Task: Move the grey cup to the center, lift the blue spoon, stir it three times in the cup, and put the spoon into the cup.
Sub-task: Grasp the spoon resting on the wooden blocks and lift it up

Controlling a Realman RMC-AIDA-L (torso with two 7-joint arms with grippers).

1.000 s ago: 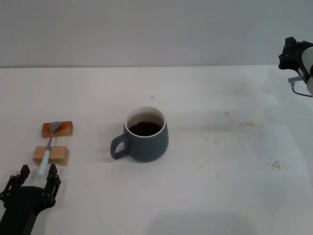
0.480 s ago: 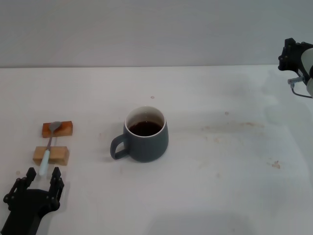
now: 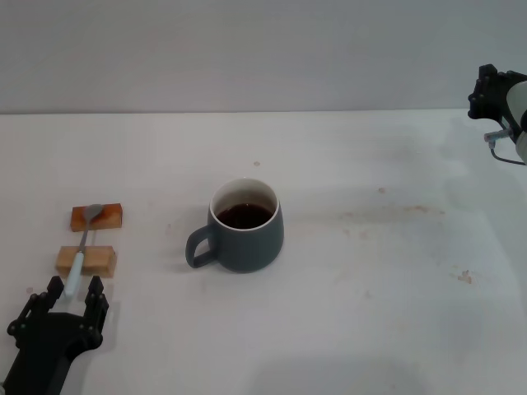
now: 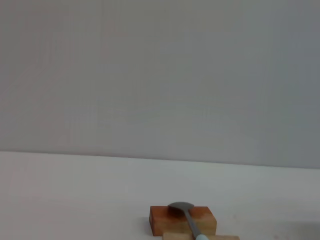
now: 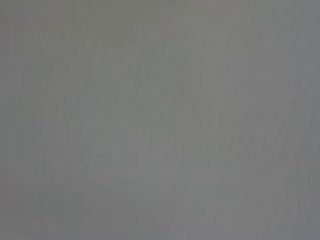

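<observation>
- Sitting mid-table, grey cup (image 3: 244,226), nothing crowding it
- blue spoon (image 3: 82,244) bridges two wooden blocks (image 3: 86,260)
- left gripper (image 3: 74,290) jaws spread wide, on either side of the handle's end
- right gripper (image 3: 487,92) parked far off, can't tell its jaws

I see a matt slate glazed grey cup (image 3: 244,228), blue spoon (image 3: 83,242) with dull metal bowl, two bare wood blocks (image 3: 86,261), smooth white table (image 3: 370,288)

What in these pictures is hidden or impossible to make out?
- Right gripper: the head view's edge cuts it off, so its fingers can't be read.
- Right wrist view: only a blank grey surface.
- Blue spoon: its handle runs off the left wrist picture's edge.
- Grey cup: how deep the dark liquid goes is hidden by its wall.
</observation>
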